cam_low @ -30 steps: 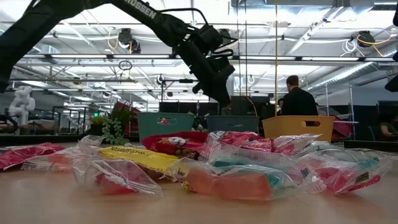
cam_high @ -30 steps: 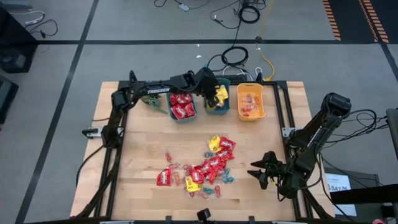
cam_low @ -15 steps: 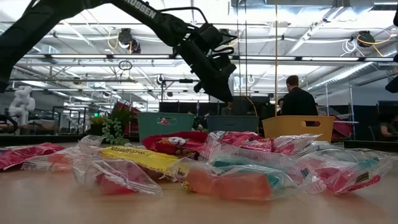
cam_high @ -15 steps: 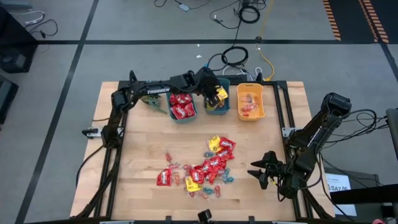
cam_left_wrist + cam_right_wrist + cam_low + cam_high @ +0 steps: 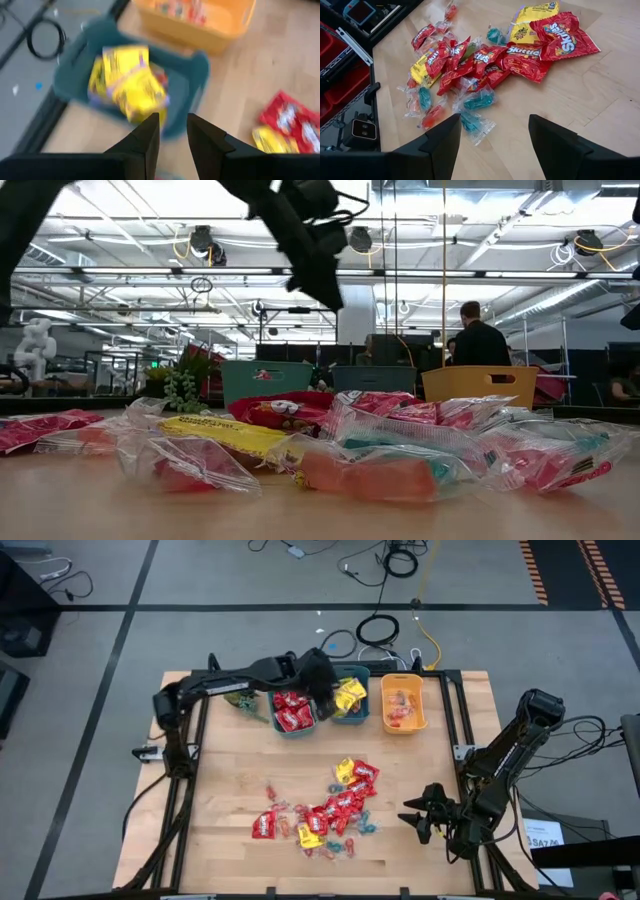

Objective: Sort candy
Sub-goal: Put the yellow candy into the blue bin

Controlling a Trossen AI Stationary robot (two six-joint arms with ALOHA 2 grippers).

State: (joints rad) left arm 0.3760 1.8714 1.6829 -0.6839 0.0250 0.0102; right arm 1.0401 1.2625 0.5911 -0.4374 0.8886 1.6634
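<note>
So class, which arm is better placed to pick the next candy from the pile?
Probably the right. Its open gripper waits beside the pile with candies just ahead of its fingers, while the left gripper, empty, is far off by the teal bin holding yellow packets.

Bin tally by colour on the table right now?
Teal bins: 2 (red-packet bin, yellow-packet bin)
Orange bin: 1
Total: 3
</note>
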